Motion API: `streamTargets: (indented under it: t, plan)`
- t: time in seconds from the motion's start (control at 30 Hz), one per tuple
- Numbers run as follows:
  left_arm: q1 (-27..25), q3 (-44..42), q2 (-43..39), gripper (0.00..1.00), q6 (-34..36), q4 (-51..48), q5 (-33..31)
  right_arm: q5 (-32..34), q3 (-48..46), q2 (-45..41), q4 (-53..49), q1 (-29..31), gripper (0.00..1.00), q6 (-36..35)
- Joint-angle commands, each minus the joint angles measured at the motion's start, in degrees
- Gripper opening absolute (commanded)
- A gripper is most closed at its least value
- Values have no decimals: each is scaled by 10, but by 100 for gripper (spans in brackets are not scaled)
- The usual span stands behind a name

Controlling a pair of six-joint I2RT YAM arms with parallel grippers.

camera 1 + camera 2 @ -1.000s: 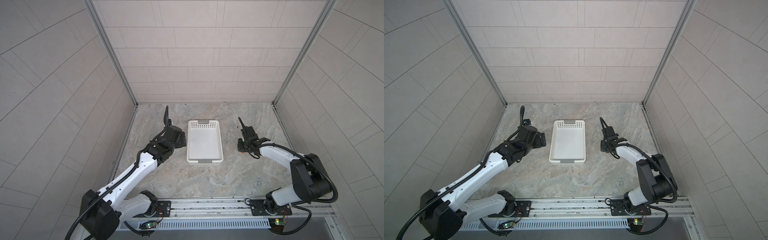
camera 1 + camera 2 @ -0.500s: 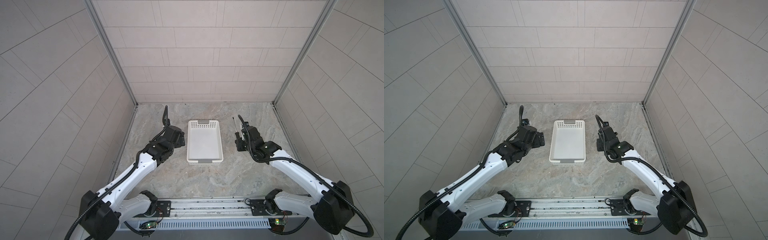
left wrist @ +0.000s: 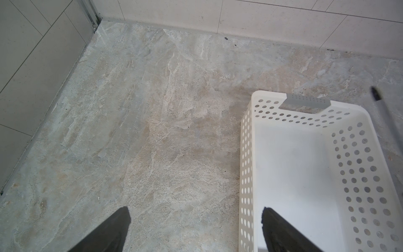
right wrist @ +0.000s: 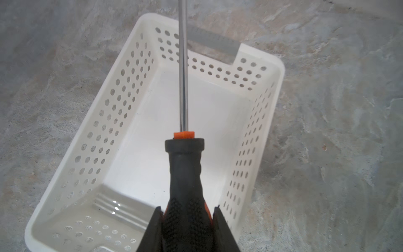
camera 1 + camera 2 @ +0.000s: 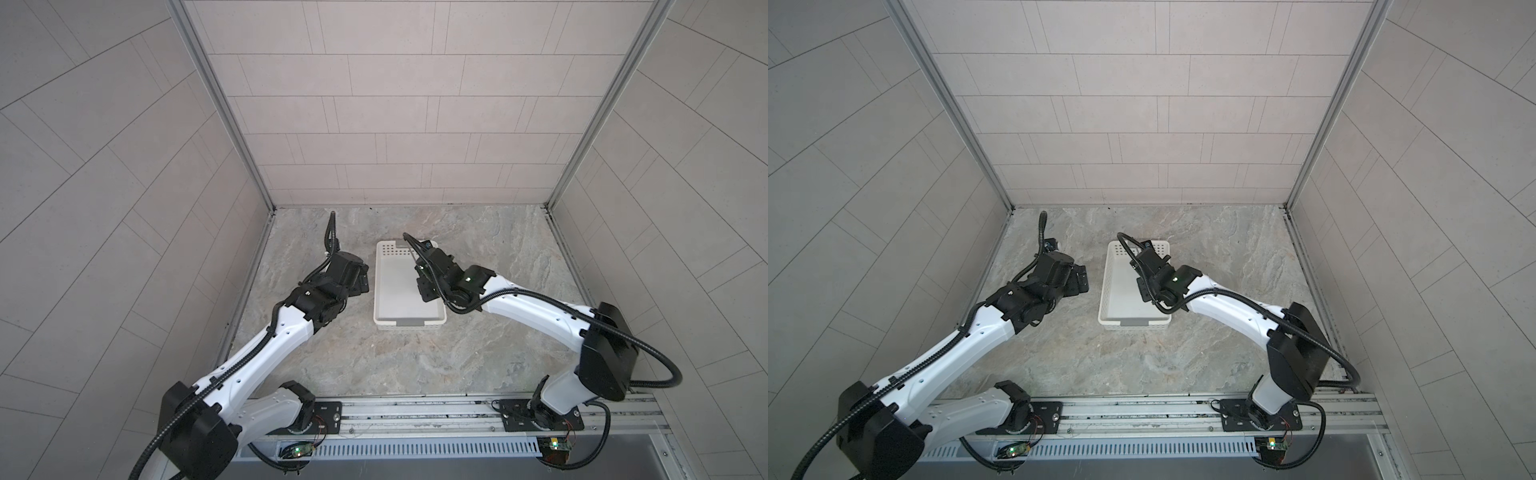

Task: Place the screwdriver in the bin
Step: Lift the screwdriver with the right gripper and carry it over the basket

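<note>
Right hand (image 4: 187, 212) is clenched on the black-and-orange grip of the screwdriver (image 4: 185, 165), and it has travelled. A second ago it sat low over the worktop (image 5: 511, 241), well to the right of the bin. Half a second ago it had risen beside the bin's right wall. Now it hangs over the bin (image 4: 113, 104) itself. The right wrist view shows the handle above the bin's white floor, with the metal shaft running on across the far end wall and its grey strip. The tip is cut off there, so I cannot tell whether it truly overhangs that wall. The screwdriver is in the air above the bin, touching nothing but the hand. Left hand (image 3: 195, 212) is released, spread wide and empty, just beside the bin's left wall, much where it was before. By my reading, pick-up and carry are done, and only lowering and letting go remain. Drawing back a little first may help the shaft land inside.
</note>
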Motion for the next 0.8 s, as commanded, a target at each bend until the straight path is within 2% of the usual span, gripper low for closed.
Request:
streamTargets:
  t: [0.0,0.23,0.53,0.63,0.77]
  plan:
    - [-1,-1,-14,100,-10,-10,-15,16,35,44,-6,18,0,13]
    - [-1,2,-12,100,-16,-15,-17,17,76,143,1,27,0,18]
    - [-1,2,-16,100,-16,-16,-12,54,84,183,-5,26,0,18]
    - [-1,1,-19,100,-16,-16,-12,68,81,186,-10,26,2,13]
    - [-2,-1,-18,100,-17,-14,-18,76,65,181,2,26,10,8]
